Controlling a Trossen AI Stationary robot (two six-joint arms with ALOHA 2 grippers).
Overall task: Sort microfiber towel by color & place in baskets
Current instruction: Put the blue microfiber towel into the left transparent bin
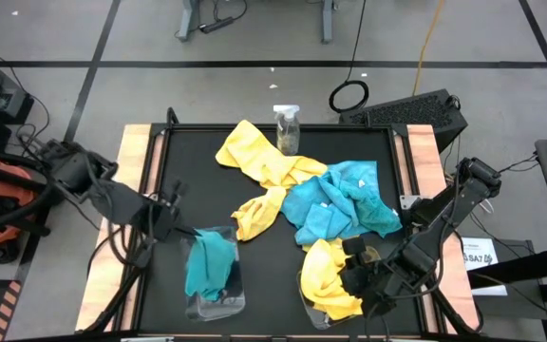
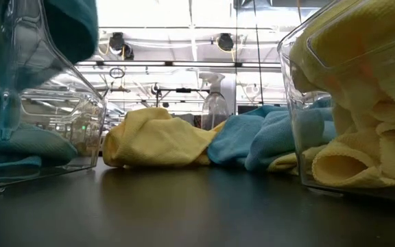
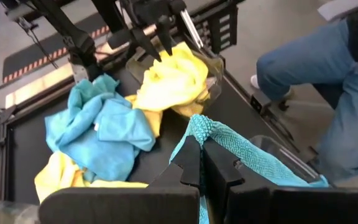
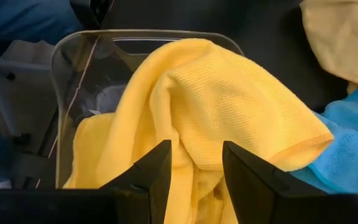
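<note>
From above, my left gripper [image 1: 174, 220] hangs beside the left basket [image 1: 215, 302], pinched shut on a turquoise towel [image 1: 207, 264] that drapes down into that tub. My right gripper [image 1: 354, 275] sits over the right basket [image 1: 311, 309], where a yellow towel [image 1: 329, 280] is heaped. Between the two, a loose pile covers the black table [image 1: 188, 180]: yellow towels [image 1: 259, 166] toward the spray bottle [image 1: 287, 128], blue towels [image 1: 340, 204] just beside them.

At table height, the left basket [image 2: 40, 137] holds turquoise cloth, the right basket [image 2: 348, 103] holds yellow cloth, and the mixed pile [image 2: 204, 140] lies between them with the spray bottle [image 2: 214, 103] standing behind.

Through my left wrist, my fingers [image 3: 194, 165] are closed tight on a fold of turquoise towel [image 3: 241, 149]; a person's legs [image 3: 316, 68] in jeans show beyond the table edge.

Through my right wrist, my fingers [image 4: 148, 171] stand partly apart over the yellow towel [image 4: 216, 106] in its clear basket [image 4: 73, 56]; whether they grip it, I cannot tell.
</note>
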